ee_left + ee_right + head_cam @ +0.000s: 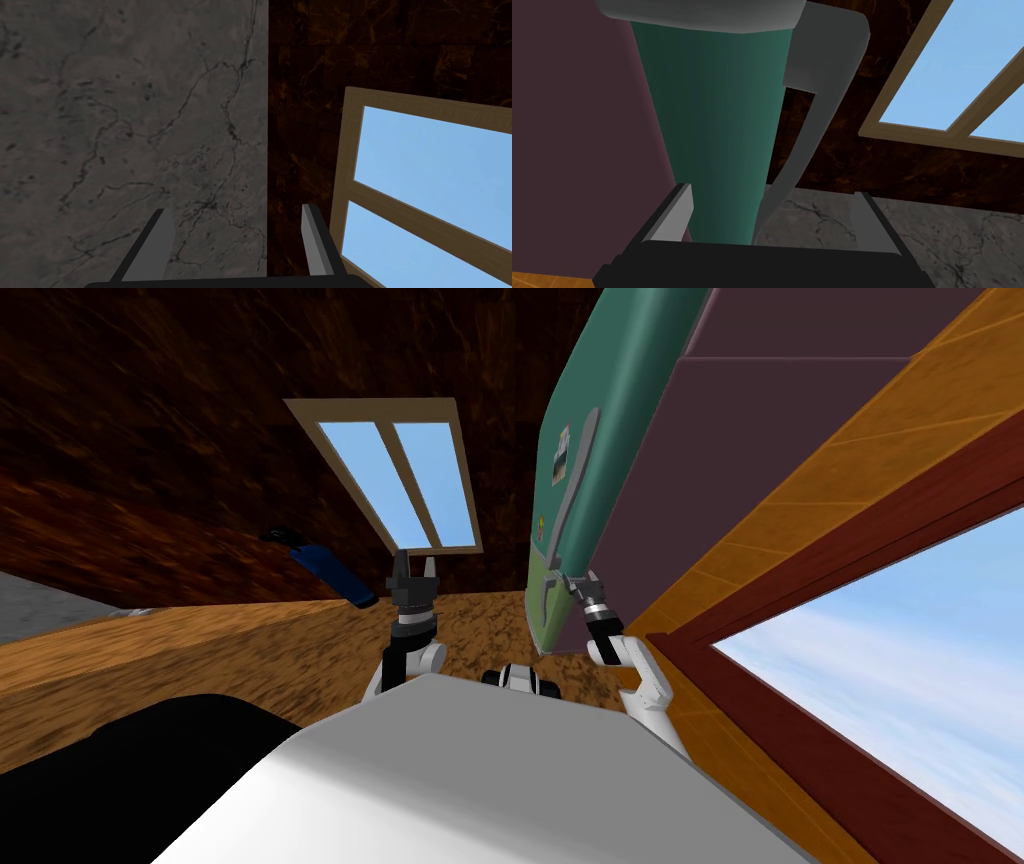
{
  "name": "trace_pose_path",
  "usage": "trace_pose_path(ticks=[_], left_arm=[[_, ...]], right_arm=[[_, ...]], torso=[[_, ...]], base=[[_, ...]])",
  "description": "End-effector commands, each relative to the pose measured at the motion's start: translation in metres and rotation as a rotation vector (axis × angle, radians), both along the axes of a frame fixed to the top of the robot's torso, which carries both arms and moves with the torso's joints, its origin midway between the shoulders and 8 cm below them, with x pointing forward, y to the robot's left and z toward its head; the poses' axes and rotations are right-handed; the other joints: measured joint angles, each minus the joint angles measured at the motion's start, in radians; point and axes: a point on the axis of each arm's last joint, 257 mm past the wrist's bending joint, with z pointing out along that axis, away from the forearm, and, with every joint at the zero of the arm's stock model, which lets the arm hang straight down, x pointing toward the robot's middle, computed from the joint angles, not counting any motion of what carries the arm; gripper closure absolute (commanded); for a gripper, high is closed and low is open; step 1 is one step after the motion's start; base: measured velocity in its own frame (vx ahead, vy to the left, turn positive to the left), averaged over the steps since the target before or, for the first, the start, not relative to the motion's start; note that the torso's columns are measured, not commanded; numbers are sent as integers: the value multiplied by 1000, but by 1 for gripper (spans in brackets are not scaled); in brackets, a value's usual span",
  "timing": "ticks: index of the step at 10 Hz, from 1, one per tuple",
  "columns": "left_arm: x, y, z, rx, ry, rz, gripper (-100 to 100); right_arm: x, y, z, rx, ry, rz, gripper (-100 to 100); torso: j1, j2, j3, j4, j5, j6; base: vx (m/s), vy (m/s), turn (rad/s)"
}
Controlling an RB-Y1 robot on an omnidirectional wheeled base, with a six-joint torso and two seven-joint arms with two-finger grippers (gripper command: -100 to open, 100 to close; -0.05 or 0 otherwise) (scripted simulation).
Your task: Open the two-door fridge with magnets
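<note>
The fridge has a teal upper door [590, 398] and a dark maroon side [720, 458], with small magnets [562, 453] on the door front. A long grey handle [575, 488] curves down the door. My right gripper [583, 586] is at the handle's lower end. In the right wrist view it [774, 220] stands open, with the teal door edge [722, 125] and the handle's foot [812, 115] between its fingers [679, 210], neither pressed. A second handle [543, 598] is on the lower door. My left gripper [414, 566] is raised and open [235, 240], with nothing between its fingers.
An orange wooden panel [800, 518] with a dark red frame borders a large window [900, 668] on the right of the fridge. A smaller window [400, 473] sits in the dark brown wall ahead. A blue object [330, 568] lies by the wall at left.
</note>
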Motion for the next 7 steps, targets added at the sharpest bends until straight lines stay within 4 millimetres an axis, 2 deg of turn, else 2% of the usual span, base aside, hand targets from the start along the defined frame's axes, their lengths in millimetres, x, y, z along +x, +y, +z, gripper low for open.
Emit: trace_pose_path(ticks=[1,7], left_arm=[[0,0,0,0,0,0,0],[0,0,0,0,0,0,0]], right_arm=[[13,-1,-9,-131,3,-60,-100],[46,-4,-27,-450,2,-186,-100]], torso=[[0,-1,0,0,0,0],[0,0,0,0,0,0]], base=[[-34,40,32],[-26,28,46]])
